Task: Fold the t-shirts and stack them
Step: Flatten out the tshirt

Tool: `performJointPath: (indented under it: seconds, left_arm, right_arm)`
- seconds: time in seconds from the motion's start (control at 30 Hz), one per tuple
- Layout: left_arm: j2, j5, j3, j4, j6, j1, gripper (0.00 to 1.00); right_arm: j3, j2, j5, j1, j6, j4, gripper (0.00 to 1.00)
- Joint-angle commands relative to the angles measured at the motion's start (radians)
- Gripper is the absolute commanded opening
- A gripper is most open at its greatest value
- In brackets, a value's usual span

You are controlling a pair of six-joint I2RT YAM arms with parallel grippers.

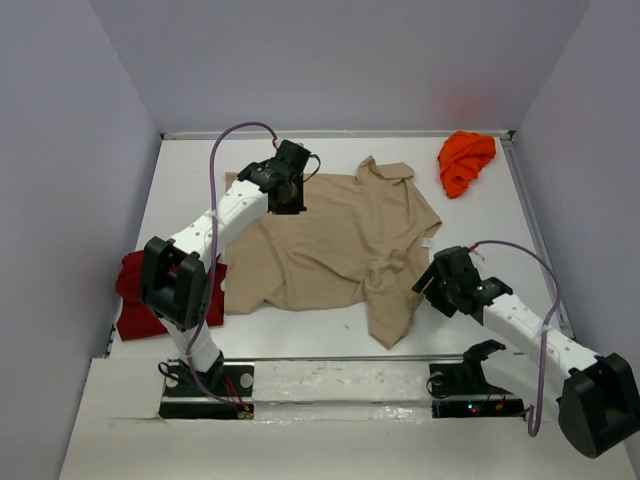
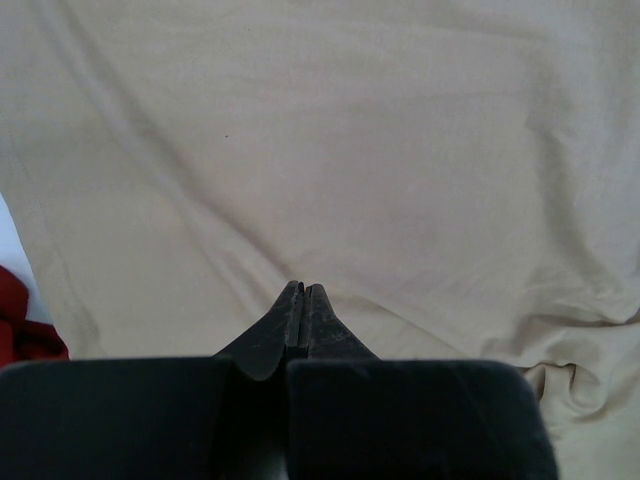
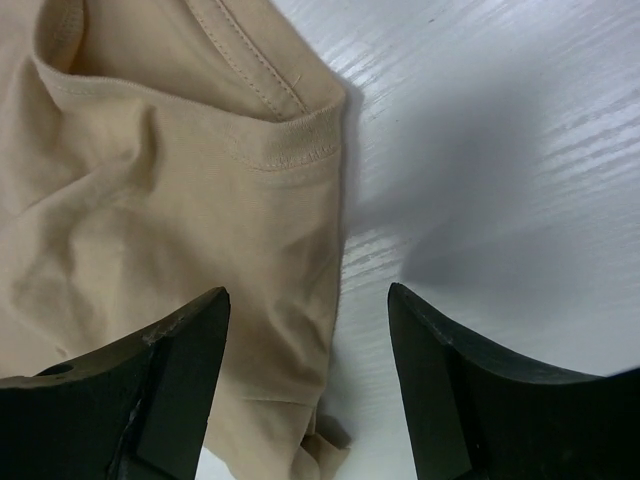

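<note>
Right gripper [image 3: 308, 300] gapes over the tan shirt [image 1: 340, 240] shoulder edge, left gripper [image 2: 303, 300] pinched together empty above the shirt; a shallow bite could slip off.

Looks like a robotics lab test cell to me: a white table [image 1: 330, 345] boxed in by plain grey walls [image 1: 340, 60], a left arm [image 1: 225, 215] and right arm [image 1: 525, 322] bolted at its edge, purple cables [image 1: 213, 165] trailing.

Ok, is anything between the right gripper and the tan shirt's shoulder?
Nothing visible. The right gripper is open directly over the shoulder edge of the tan shirt, with one finger above cloth and the other above the table.
</note>
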State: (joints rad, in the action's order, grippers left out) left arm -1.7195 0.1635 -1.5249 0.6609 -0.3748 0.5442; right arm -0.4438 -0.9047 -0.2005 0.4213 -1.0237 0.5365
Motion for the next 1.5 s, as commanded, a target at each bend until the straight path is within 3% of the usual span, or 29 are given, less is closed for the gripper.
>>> performJointPath:
  seconds: [0.0,0.2,0.47,0.53,0.57,0.63,0.67,0.8,1.1,1.23,1.47]
  left_arm:
    - [0.029,-0.002,-0.007,-0.010,0.014,0.007,0.00]
    - [0.034,-0.005,-0.006,-0.010,0.016,0.008,0.00]
    - [0.029,-0.004,-0.009,-0.007,0.019,0.007,0.00]
    - [0.023,-0.004,-0.012,-0.006,0.020,0.008,0.00]
    - [0.023,-0.004,-0.017,-0.006,0.022,0.008,0.00]
    - [0.017,-0.004,-0.020,-0.006,0.022,0.008,0.00]
    - [0.014,-0.004,-0.024,-0.007,0.022,0.008,0.00]
    - [-0.009,-0.027,-0.032,-0.015,0.020,0.008,0.00]
    - [0.008,-0.018,-0.026,-0.004,0.016,0.008,0.00]
    - [0.027,-0.015,-0.011,0.002,0.014,0.008,0.00]
    - [0.052,-0.015,0.046,-0.017,0.014,0.008,0.00]
  right_arm:
    - [-0.039,-0.092,0.065,-0.030,0.056,-0.113,0.70]
    - [-0.061,-0.224,0.130,-0.134,0.135,-0.222,0.70]
    - [-0.108,-0.329,0.133,-0.180,0.194,-0.276,0.65]
    - [-0.110,-0.320,0.128,-0.181,0.188,-0.273,0.46]
    - [-0.107,-0.295,0.122,-0.181,0.183,-0.262,0.23]
    - [-0.099,-0.269,0.104,-0.181,0.171,-0.242,0.03]
    - [-0.096,-0.254,0.086,-0.181,0.154,-0.227,0.00]
    - [-0.082,-0.154,-0.010,-0.181,0.134,-0.182,0.00]
    - [-0.228,-0.200,-0.241,-0.181,0.102,-0.050,0.00]
    - [-0.292,-0.264,-0.243,-0.240,0.135,-0.036,0.00]
    - [-0.360,-0.243,-0.292,-0.330,0.247,-0.024,0.00]
